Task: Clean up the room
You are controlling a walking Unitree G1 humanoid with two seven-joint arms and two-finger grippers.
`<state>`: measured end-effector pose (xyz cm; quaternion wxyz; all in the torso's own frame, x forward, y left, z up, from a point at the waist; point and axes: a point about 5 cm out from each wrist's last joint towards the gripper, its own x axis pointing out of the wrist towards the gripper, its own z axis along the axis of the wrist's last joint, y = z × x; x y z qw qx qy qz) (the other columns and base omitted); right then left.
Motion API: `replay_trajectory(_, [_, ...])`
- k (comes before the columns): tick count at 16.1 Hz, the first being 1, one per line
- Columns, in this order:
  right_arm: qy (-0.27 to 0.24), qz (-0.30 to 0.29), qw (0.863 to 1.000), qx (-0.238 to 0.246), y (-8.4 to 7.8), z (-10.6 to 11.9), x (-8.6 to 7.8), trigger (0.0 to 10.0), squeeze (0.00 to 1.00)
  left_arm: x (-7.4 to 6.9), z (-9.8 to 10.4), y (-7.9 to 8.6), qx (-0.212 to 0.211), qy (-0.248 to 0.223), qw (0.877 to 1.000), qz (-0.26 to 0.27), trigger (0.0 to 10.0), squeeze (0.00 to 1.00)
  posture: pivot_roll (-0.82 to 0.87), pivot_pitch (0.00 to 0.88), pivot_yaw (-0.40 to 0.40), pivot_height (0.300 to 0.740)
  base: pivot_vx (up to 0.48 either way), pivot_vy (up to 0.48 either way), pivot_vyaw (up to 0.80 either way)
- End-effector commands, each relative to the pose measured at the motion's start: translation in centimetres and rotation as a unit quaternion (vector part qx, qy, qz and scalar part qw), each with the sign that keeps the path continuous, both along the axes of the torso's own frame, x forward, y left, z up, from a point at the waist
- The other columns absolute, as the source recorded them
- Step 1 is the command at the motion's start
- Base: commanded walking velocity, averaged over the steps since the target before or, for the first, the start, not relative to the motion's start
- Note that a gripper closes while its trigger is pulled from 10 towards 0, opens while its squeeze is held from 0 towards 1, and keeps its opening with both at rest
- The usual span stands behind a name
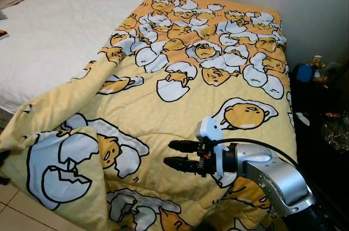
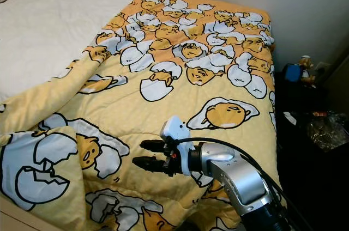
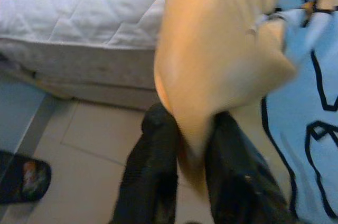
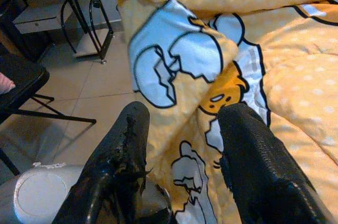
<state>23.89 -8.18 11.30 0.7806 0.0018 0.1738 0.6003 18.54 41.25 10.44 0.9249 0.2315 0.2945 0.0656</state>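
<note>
Step in hand: spreading yellow quilted egg-print blanket (image 1: 180, 95) over white mattress (image 1: 49, 35). Left gripper (image 3: 193, 145) was clamped on blanket edge. Right gripper (image 1: 170, 154), lower centre, fingers apart, empty. Next move likely requires grasping free edge.

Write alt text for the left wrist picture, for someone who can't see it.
The left gripper is shut on a bunched fold of the yellow blanket, held between its two black fingers. Behind it are the white mattress, a tiled floor and a dark slipper.
</note>
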Motion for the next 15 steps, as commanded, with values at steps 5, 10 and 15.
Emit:
replay_trajectory(5, [0.003,0.005,1.0,-0.008,-0.5,-0.5,-0.1,10.0,0.0,-1.9,-0.1,1.7,0.012,0.046,0.998,0.033,10.0,1.0,0.01,0.0,-0.012,0.74,0.0,0.0,0.0])
replay_trajectory(10, [0.011,-0.022,0.999,-0.023,-1.0,-1.2,0.0,10.0,0.0,-1.2,-0.9,-0.2,-0.025,0.027,0.999,0.004,10.0,1.0,0.02,0.0,-0.022,0.74,0.0,0.0,0.0])
replay_trajectory(15, [0.028,-0.178,0.983,-0.045,-2.9,-3.0,0.6,10.0,0.0,2.7,-0.4,-9.0,-0.157,-0.12,0.976,-0.096,10.0,1.0,0.0,0.0,-0.018,0.74,0.0,0.0,0.0])
